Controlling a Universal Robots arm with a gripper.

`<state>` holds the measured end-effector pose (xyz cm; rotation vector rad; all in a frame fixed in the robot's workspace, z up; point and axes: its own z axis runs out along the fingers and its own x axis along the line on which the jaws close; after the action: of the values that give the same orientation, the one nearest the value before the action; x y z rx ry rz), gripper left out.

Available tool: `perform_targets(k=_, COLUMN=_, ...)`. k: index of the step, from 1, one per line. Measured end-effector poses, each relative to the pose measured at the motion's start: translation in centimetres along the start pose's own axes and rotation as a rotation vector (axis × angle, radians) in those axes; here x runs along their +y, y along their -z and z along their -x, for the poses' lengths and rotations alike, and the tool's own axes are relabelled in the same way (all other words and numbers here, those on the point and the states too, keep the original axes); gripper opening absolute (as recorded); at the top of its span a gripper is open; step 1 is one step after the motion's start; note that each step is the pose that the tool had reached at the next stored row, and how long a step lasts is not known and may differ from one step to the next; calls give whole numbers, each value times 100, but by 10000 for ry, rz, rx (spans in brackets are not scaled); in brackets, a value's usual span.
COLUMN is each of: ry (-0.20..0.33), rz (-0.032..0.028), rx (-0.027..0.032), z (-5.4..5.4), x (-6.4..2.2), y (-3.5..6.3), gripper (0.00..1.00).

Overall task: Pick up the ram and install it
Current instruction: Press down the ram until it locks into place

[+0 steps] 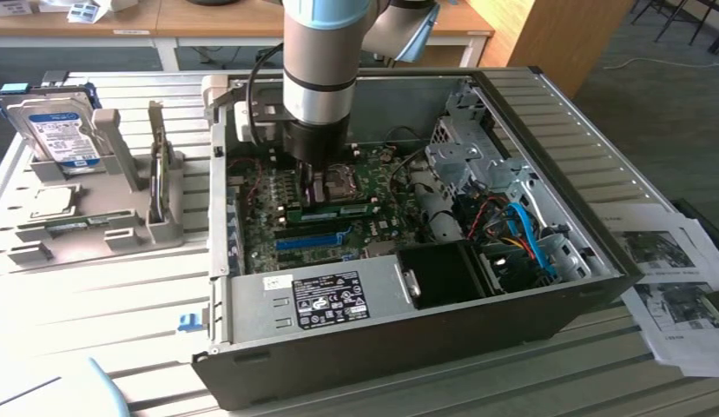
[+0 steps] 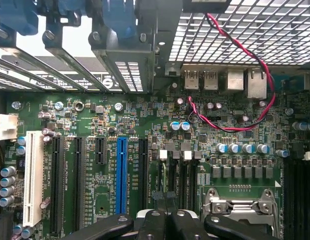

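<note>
- Nearest the exterior camera, the open computer case (image 1: 545, 287) shows its power supply label (image 1: 327, 295), with the black fan housing (image 1: 452, 271) just beside it.
- Deeper inside, on the motherboard (image 1: 336, 228), the blue slot (image 1: 311, 241) lies bare, and just beyond it the ram (image 1: 336, 209) lies flat and level along a memory slot, a long green stick that looks seated.
- Directly above the ram, the gripper (image 1: 317, 184) hangs with its tip close to the stick's top edge; whether it touches cannot be told.
- Seen from the wrist, the gripper (image 2: 164, 220) has its dark fingers (image 2: 182, 226) pressed together, holding nothing, over the board near the processor socket (image 2: 242, 210).
- Judging from this, the pick-up and placing are done; what may be left is pressing the stick fully home, and the latches are too small to read.
- Farther off, at the exterior view's left, a grey parts stand (image 1: 93, 200) on the table (image 1: 128, 347) carries a hard drive (image 1: 58, 130) and a silver processor (image 1: 53, 201).
</note>
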<state>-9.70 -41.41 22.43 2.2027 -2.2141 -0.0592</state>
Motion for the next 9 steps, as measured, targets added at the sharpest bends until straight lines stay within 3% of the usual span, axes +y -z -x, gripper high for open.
perform_targets(k=9, ry=0, rz=0, rx=0, z=0, x=0, y=-10, gripper=9)
